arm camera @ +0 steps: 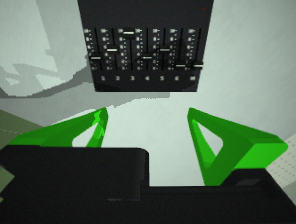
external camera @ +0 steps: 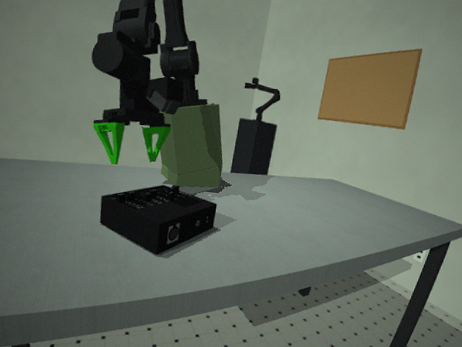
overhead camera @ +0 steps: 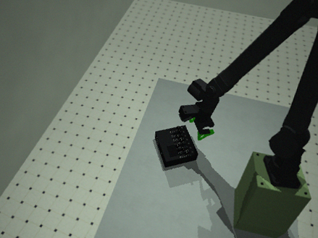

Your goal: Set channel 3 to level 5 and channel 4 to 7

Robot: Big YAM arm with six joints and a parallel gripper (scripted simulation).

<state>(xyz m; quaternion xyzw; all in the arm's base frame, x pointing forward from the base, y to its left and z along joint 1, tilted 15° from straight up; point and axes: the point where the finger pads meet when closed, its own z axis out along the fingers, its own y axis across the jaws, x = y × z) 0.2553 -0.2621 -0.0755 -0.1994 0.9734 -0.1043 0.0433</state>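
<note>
- A black lighting desk stands flat on a grey table, set well in from every edge and turned at a slant to the table's sides
- In the top view the desk lies nearer the table's left edge than its right, with the arm's green pedestal well apart from it toward the right edge
- A black robot arm rises from the pedestal and bends down toward the desk
- The gripper hangs in the air above the table, just beside the desk and clear of it, touching nothing
- Its 2 green fingers stand wide apart with nothing between them; the table shows through the gap
- In the wrist view the desk's face shows 7 faders in a row, with numbers 1 to 6 printed under the first 6
- Fader 3 has its cap farthest up its slot of all the caps
- Fader 4 has its cap low in its slot, near the height of fader 1
- The scale marks are too small to read exact levels
- A round socket shows on the desk's side panel
- An orange board hangs on the far wall
</note>
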